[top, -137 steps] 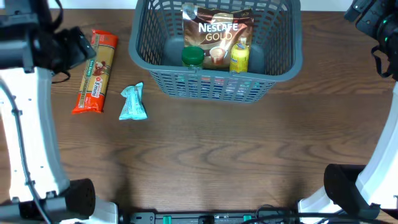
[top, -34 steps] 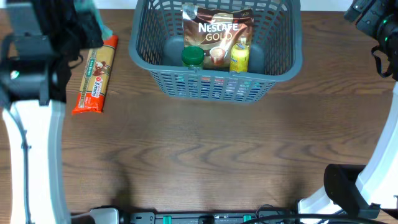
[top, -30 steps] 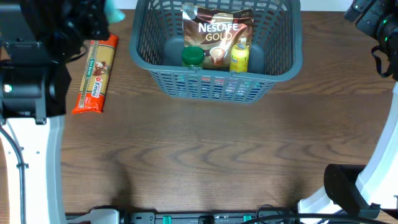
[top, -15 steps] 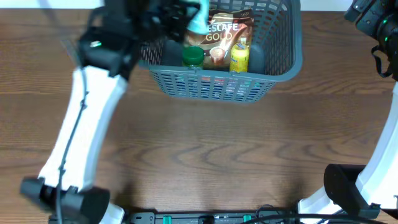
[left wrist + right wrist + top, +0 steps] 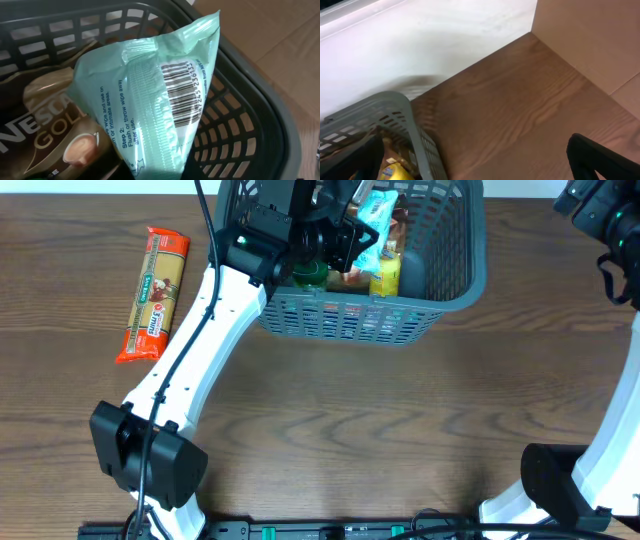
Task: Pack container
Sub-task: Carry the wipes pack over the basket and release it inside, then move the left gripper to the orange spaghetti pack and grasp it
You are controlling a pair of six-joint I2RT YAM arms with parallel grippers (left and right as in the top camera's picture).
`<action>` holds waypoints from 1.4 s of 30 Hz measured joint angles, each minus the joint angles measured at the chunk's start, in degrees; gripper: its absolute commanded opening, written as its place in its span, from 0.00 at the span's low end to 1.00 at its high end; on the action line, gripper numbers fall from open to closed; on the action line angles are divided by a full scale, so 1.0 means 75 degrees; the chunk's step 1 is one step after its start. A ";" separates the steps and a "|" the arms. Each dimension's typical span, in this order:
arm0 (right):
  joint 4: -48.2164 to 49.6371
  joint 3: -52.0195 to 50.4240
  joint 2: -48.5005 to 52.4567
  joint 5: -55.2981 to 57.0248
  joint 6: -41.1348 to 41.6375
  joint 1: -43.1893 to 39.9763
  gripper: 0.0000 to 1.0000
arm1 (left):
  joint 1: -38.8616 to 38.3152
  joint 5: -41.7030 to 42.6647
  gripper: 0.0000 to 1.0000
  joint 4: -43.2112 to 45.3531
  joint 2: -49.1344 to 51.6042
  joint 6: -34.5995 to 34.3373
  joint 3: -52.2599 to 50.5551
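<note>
The left end effector and its mint-green packet block the middle of the container, with a jar and yellow bottle against the near wall; bare base shows at the right end. The worktop in front lies open.

Container: matt dk-grey plastic. Teal packet: glossy, crinkled plastic film. Coffee pouch: shiny foil-like laminate. Pasta pkt: glossy wrap. Table: smooth wood-grain, low sheen.
</note>
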 measured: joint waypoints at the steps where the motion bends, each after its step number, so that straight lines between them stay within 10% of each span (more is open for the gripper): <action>1: -0.0003 0.0000 0.0000 0.0000 0.0000 0.0000 0.99 | 0.0003 -0.0009 0.06 0.0003 0.0000 0.0000 0.0000; 2: 0.0000 0.0000 0.0000 0.0000 0.0000 0.0000 0.99 | 0.0003 -0.0012 0.06 0.0015 0.0000 0.0000 0.0000; 6: 0.0000 0.0000 0.0000 0.0000 0.0000 0.0000 0.99 | 0.0000 -0.0035 0.98 0.0012 0.0000 0.0038 0.0000; 21: 0.0000 0.0000 0.0000 0.0000 0.0000 0.0000 0.99 | 0.0102 -0.0388 0.99 0.0015 -0.0224 -0.0038 0.0000; 42: -0.0003 0.0000 0.0000 0.0000 -0.0003 0.0000 0.99 | 0.3751 -0.5415 0.99 -0.3515 -0.3214 -0.0038 0.0216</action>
